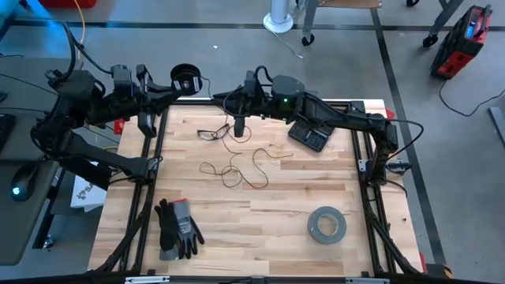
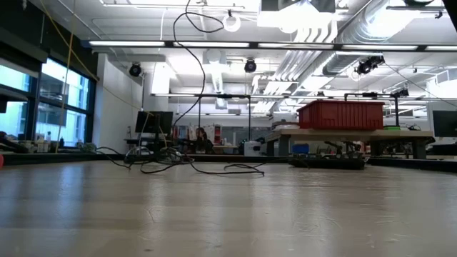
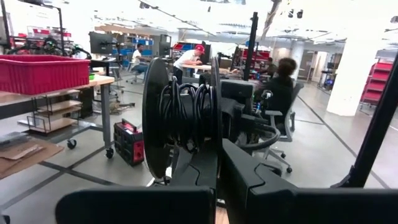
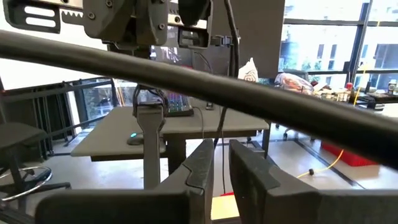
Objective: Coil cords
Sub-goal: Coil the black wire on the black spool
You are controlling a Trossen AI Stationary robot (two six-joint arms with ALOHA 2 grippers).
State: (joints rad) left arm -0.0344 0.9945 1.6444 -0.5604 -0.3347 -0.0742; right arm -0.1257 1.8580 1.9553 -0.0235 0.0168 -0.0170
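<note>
The left gripper point(image 1: 175, 88) is at the table's far-left corner, about 11 o'clock from the table's centre, clamped shut on the black spool point(image 1: 186, 80), which it holds just past the far edge of the table point(image 1: 268, 237). In the left wrist view the spool point(image 3: 180, 118) stands on edge between the fingers point(image 3: 249, 180), its groove part-filled with dark wound cord. The right gripper point(image 1: 239, 126) hangs over the far middle of the table, near 12 o'clock, at the far end of the cord point(image 1: 237, 166). In the right wrist view its fingers point(image 4: 202, 168) stand close together with only a narrow gap, and a thin dark strand runs up through that gap; whether they actually pinch it I cannot tell. The cord lies in loose, irregular loops on the wood, from below the right gripper down toward the table's centre, with one small loop off at 10 o'clock. In the low view the cord point(image 2: 186, 168) lies in a tangle on the far part of the table, with a strand rising steeply from it out of view. A black calculator-like device point(image 1: 309, 136) lies at 1 o'clock under the right arm. A pair of gloves point(image 1: 177, 229) lies at 8 o'clock, and a grey tape roll point(image 1: 326, 224) at 4 o'clock, both well apart from the cord.
</note>
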